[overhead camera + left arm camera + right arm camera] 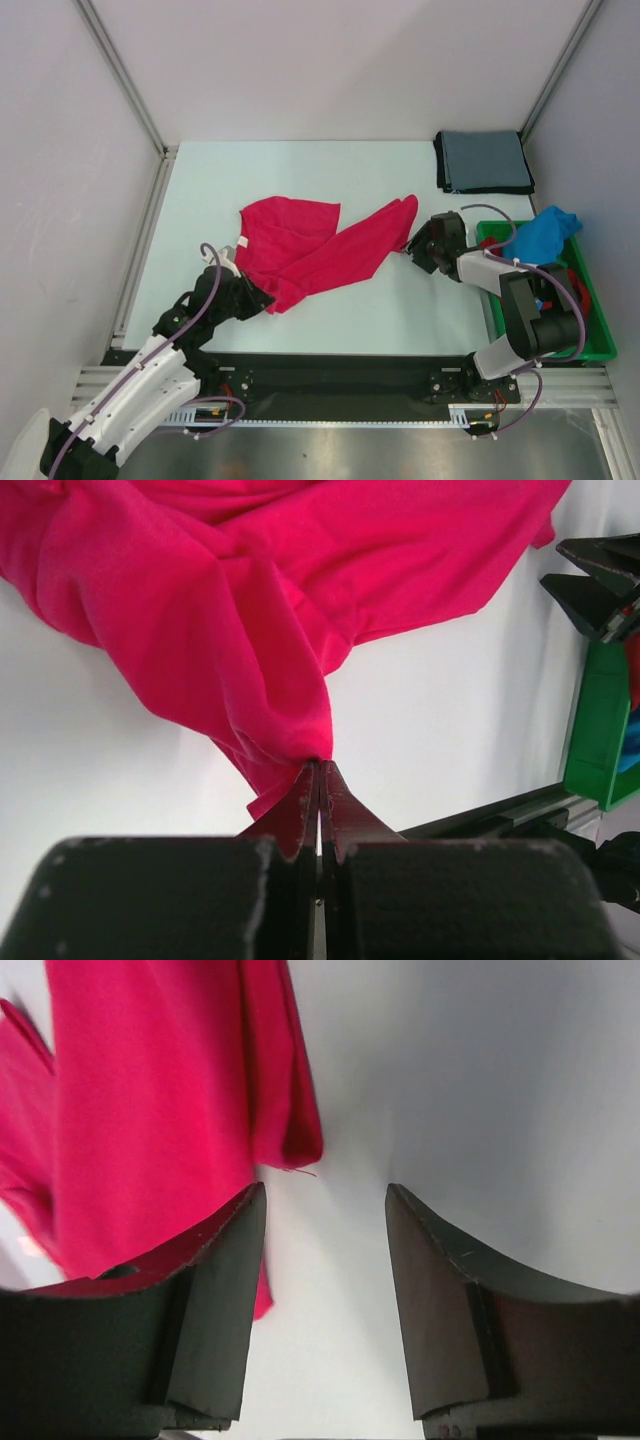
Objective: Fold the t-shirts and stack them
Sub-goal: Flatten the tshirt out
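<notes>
The left gripper is pinched tight on a near corner of the bright pink-red soft cloth t-shirt. The shirt lies rumpled on the white table, its long axis running from near-left to far-right. The right gripper stands partly open and empty, just beside the shirt's far-right end.

Right gripper jaws apart over white table; pink-red t-shirt corner just ahead of one jaw tip.
</notes>
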{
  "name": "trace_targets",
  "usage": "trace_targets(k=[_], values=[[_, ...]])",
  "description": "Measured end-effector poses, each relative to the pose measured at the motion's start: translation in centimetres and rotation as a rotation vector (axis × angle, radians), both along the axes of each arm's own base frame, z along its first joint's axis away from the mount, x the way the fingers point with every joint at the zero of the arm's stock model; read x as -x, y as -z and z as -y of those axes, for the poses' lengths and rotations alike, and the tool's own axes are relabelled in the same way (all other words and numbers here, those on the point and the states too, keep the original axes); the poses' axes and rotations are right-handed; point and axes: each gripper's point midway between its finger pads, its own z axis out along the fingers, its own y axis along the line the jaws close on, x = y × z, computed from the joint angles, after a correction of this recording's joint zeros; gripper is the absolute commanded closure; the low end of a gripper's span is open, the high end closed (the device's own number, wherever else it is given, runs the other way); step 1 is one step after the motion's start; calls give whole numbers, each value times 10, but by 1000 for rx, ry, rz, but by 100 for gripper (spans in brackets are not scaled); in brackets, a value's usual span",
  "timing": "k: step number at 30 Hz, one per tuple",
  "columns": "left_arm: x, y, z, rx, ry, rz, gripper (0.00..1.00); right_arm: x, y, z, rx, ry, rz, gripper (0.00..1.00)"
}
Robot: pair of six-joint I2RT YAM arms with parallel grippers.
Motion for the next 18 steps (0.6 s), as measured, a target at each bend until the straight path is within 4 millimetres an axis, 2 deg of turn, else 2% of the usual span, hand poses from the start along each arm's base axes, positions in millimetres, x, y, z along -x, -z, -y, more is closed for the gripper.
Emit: trace_targets(k=[8, 13, 18], values=[[-2, -6, 1, 7, -1, 17, 100, -11, -3, -8, -247, 248, 87, 47], [-4, -11, 2, 12, -1, 27, 100, -10, -2, -12, -322, 351, 70, 53], [-7, -22, 4, 22, -1, 48, 100, -12, 1, -14, -371, 425, 47, 55]])
